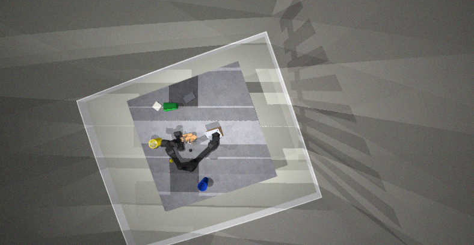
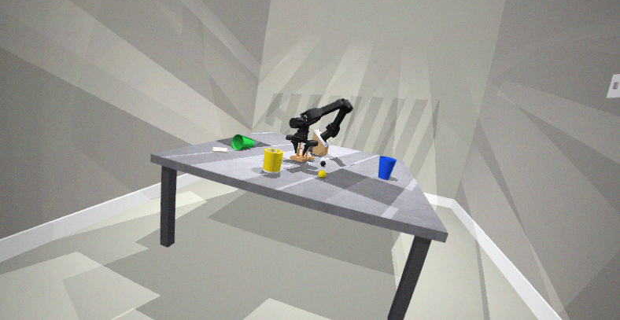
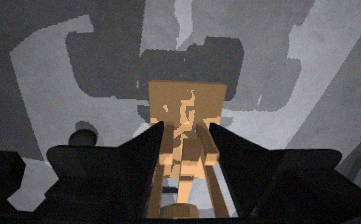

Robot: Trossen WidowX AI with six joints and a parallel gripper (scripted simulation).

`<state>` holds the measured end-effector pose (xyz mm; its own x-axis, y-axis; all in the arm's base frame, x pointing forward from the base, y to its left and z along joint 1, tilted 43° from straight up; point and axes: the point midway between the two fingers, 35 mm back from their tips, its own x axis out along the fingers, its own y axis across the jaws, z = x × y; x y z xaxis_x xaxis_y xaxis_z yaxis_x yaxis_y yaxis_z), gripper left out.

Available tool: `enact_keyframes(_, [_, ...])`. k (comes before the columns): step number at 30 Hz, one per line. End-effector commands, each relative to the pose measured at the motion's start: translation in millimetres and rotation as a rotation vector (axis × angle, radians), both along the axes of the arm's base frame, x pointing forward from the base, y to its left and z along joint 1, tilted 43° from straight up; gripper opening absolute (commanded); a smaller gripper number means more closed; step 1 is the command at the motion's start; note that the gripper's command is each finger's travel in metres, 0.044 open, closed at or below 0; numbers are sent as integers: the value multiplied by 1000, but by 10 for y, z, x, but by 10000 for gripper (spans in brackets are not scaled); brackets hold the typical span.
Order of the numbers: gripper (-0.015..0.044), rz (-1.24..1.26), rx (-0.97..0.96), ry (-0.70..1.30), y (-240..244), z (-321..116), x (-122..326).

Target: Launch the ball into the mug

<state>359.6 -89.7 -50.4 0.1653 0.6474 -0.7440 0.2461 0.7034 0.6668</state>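
Observation:
The wooden catapult (image 1: 189, 136) (image 2: 298, 159) (image 3: 166, 97) stands on the table. My gripper (image 2: 300, 152) (image 3: 186, 125) points down over it and is shut on the catapult's upright frame, one finger on each side. The yellow mug (image 1: 153, 143) (image 2: 272, 160) stands upright near the table edge, on the side away from my arm's base. A small yellow ball (image 1: 171, 160) (image 2: 322, 174) lies on the table apart from the catapult. A small black ball (image 1: 190, 150) (image 2: 322, 163) (image 3: 83, 137) lies closer beside it. The catapult's cup is not clearly visible.
A blue cup (image 1: 203, 185) (image 2: 385, 167) stands upright. A green cup (image 1: 170, 106) (image 2: 241, 142) lies on its side by a flat white block (image 1: 156, 105) (image 2: 219, 149). A thin grey plate (image 1: 189, 97) lies near the green cup. My arm's base is on a wooden block with a white plate.

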Motion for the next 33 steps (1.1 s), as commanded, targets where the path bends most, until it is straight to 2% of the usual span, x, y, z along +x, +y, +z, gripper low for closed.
enact_keyframes(1, [0,-9,6,3,26,-37,-3])
enact_keyframes(11, [0,0,1,0,55,-59,9])
enact_keyframes(24, [341,0,1,0,55,-59,9])
enact_keyframes(27, [420,-2,-2,1,-114,104,-5])
enact_keyframes(28, [440,-2,-3,2,-233,228,-27])
enact_keyframes(31, [440,-3,-3,4,-542,593,-131])
enact_keyframes(33, [440,-3,-2,4,-606,677,-163])
